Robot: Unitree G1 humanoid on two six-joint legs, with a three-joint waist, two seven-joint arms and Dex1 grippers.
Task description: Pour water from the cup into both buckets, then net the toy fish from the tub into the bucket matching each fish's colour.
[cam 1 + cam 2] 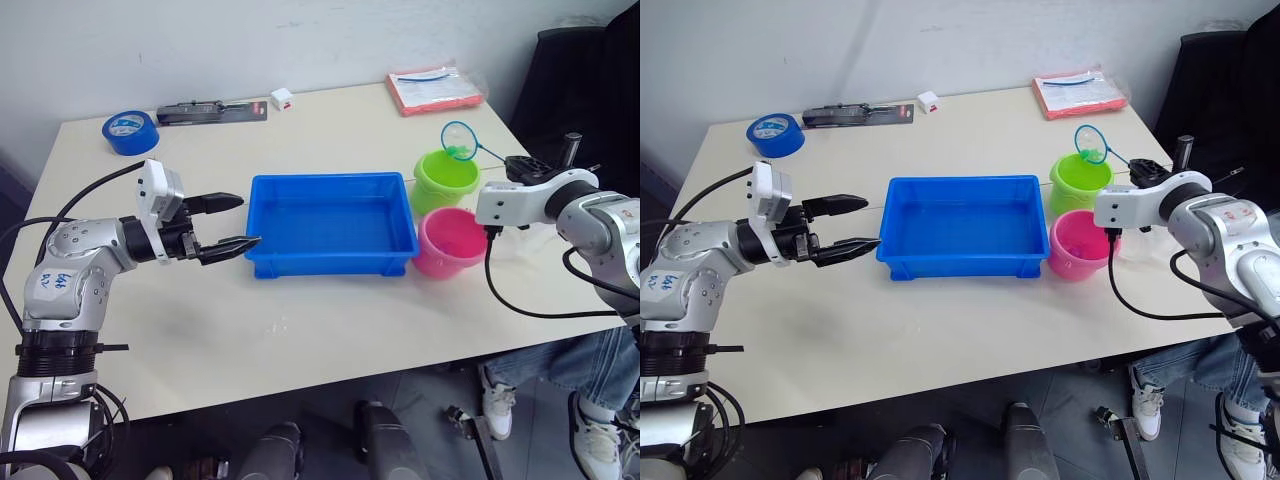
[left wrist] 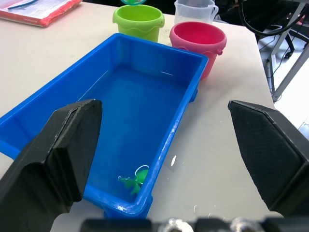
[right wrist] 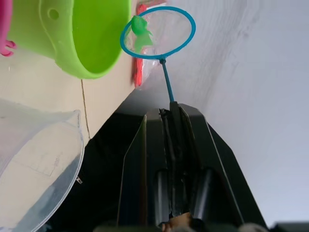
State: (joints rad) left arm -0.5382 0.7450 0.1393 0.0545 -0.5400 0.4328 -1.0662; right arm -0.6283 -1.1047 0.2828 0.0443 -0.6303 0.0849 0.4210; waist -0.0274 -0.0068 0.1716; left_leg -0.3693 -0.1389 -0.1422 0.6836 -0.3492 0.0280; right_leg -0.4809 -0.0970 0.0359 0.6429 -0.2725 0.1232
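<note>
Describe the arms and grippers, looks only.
Both arms are silver-grey metal with black joints and loose black cables. The left arm has blue handwriting on its shell and a white wrist block. The left gripper and right gripper have black, tapered fingers.

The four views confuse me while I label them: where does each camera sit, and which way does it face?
Left and right eye views: head stereo pair, looking down over the table; both arms show.
Left wrist view: along the open left gripper at the tub, where a green fish lies.
Right wrist view: along the right gripper, shut on the net beside the green bucket.
All views share that bucket.
</note>
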